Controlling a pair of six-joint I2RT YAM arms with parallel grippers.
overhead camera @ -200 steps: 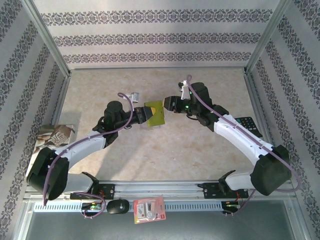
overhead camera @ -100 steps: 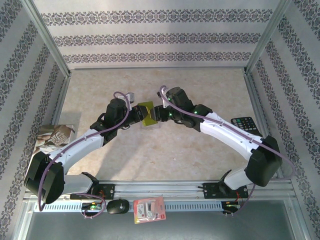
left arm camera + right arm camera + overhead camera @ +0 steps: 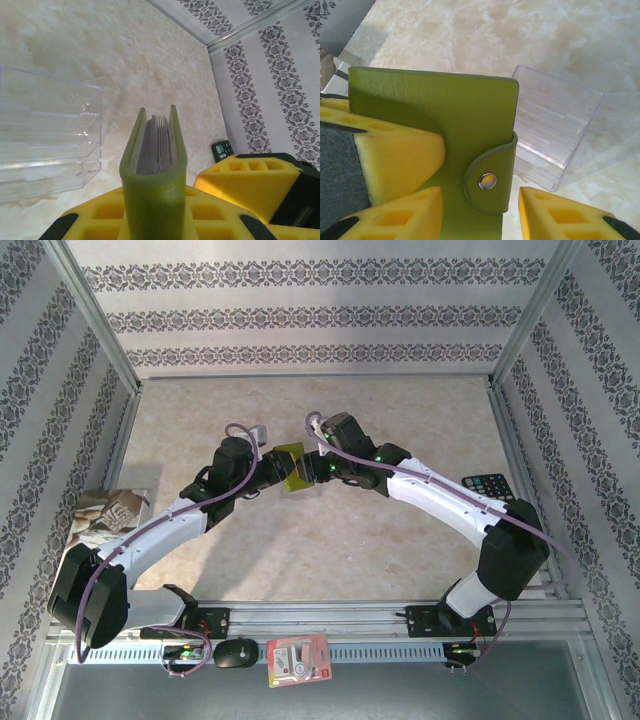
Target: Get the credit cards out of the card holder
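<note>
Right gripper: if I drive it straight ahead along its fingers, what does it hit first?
The card holder, most likely. Its snap strap sits between the open fingers of the right gripper, and the left gripper holds it. The clear plastic box lies beyond, though depth is unclear.

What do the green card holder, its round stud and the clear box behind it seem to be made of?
Card holder: probably leather or faux leather with a matte olive-green finish; the surface shows a fine grain and the spine folds softly.
Stud: likely metal; it is silvery and shiny.
Box: hard clear plastic, glossy; the table shows through it and its edges catch light.
</note>
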